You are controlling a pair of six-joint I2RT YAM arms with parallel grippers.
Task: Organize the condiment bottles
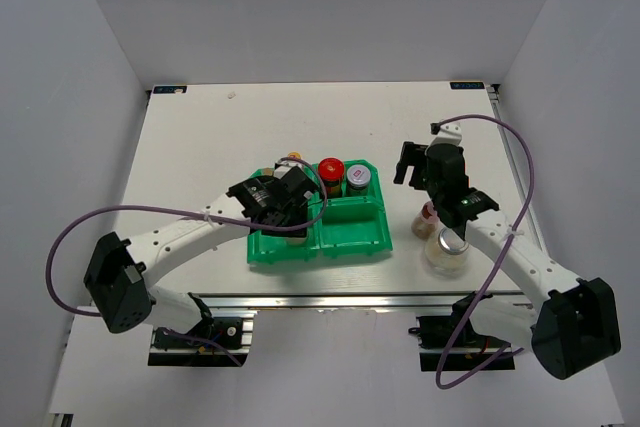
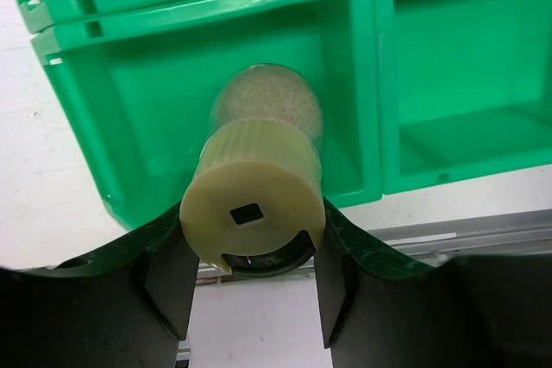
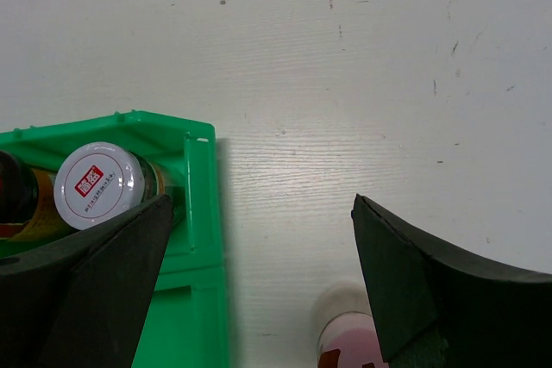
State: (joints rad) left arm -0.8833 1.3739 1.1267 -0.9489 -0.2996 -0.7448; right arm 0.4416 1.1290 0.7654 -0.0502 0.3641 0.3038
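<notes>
My left gripper is shut on the cream yellow-capped bottle and holds it upright in the near left compartment of the green tray. Its fingers press the cap from both sides. In the tray's far compartments stand a slim yellow-capped bottle, a red-lidded jar and a silver-lidded jar, which also shows in the right wrist view. My right gripper is open and empty above the table right of the tray. A pink-capped bottle and a silver-lidded jar stand on the table beneath my right arm.
The tray's near right compartment holds nothing. The tray's right wall lies just left of my open right gripper. The pink-capped bottle shows at that view's bottom edge. A metal rail runs along the table's near edge.
</notes>
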